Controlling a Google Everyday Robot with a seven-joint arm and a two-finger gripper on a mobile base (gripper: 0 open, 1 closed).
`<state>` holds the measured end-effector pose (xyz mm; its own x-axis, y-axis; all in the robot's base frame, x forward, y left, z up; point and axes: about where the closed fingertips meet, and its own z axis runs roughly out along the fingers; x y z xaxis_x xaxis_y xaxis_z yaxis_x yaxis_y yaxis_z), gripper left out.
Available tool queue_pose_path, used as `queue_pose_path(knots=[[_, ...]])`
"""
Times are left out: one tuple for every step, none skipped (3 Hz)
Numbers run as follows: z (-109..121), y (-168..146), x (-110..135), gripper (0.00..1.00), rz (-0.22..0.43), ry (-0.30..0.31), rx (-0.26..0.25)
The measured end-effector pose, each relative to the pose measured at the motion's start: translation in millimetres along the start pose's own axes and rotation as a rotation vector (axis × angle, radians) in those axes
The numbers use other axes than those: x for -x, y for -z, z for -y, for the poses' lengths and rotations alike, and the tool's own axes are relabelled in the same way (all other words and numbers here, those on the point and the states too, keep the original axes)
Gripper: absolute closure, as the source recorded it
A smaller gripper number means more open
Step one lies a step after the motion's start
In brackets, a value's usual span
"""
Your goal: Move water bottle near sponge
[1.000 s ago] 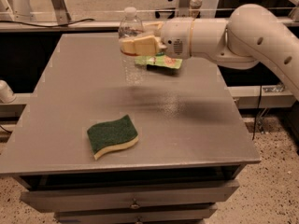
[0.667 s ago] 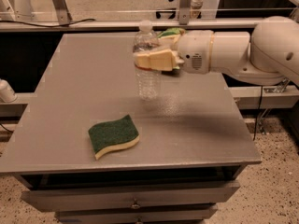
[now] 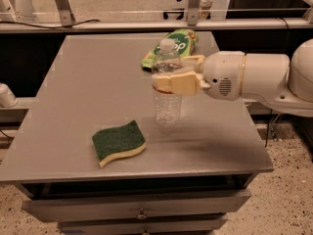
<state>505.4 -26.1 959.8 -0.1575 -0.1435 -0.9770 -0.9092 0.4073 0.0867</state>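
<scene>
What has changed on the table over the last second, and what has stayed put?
The gripper, shut on the bottle throughout, has carried it from near the back of the table forward toward the sponge. The sponge has not moved, and the grip on the bottle is unchanged.

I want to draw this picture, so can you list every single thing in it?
Clear ribbed plastic water bottle: one, white cap, upright mid-table, apart from the sponge, on its right in the picture.
Wavy-edged sponge: one, dark green top over pale yellow foam, near the table's front edge.
Glossy snack pouch: one, light green, back of the table behind the bottle.
Flat-topped table: one, grey, drawers below.
Two-finger gripper: one, cream, clamped round the bottle's middle.
Robot arm: one, white, entering from the picture's right edge.
</scene>
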Motion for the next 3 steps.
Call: queue_pose_path(knots=[[-12.7, 5.8, -3.9, 1.0, 0.018, -0.018, -0.011], [-21.0, 2.8, -5.9, 1.0, 0.044, -0.026, -0.015], [-29.6, -2.8, -9.1, 1.0, 0.069, -0.015, -0.015]])
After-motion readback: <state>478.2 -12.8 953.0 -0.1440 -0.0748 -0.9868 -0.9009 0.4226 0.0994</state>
